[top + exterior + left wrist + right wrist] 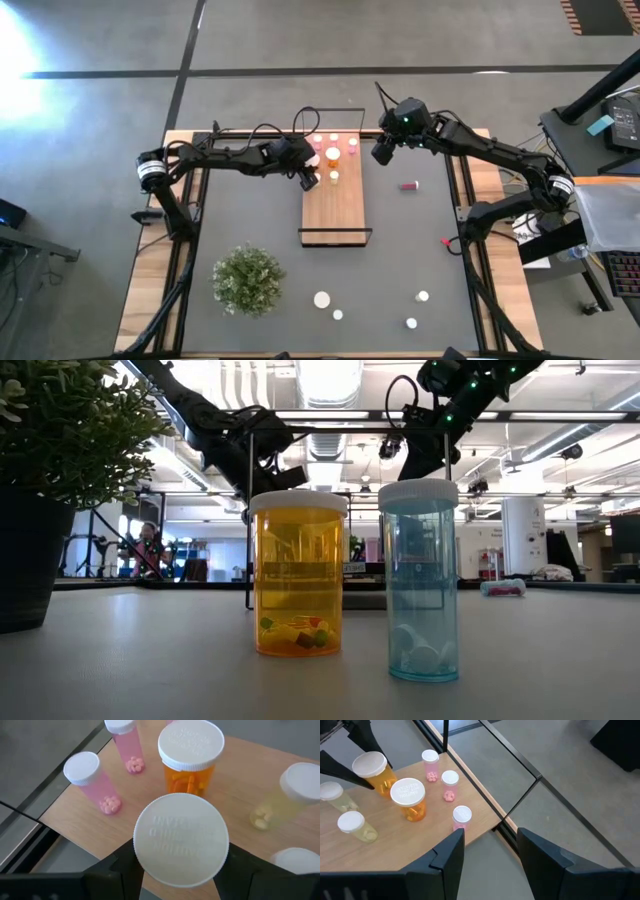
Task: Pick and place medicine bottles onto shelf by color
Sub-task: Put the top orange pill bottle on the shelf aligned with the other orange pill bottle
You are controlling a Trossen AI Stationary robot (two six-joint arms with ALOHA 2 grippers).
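The shelf (335, 205) lies mid-table, with several medicine bottles standing at its far end: pink ones (450, 782), a wide orange one (409, 800) and pale yellow ones (352, 826). My left gripper (310, 170) is over the shelf's left edge, shut on an orange white-capped bottle (371, 770). My right gripper (487, 845) hangs open above the shelf's far right corner, with nothing between its fingers. One pink bottle (409, 185) lies on the mat to the right of the shelf. My left gripper pinches the orange bottle between its two fingers (122, 870), one on either side at its white cap (150, 860). The fingers slant down from the table's left. The bottle stands upright; whether its base touches the shelf I cannot tell.
A bushy plant (247, 280) stands at the near left. More bottles stand near the front edge, among them an orange one (298, 575) and a blue one (420, 580). White caps (417, 310) show at the near right.
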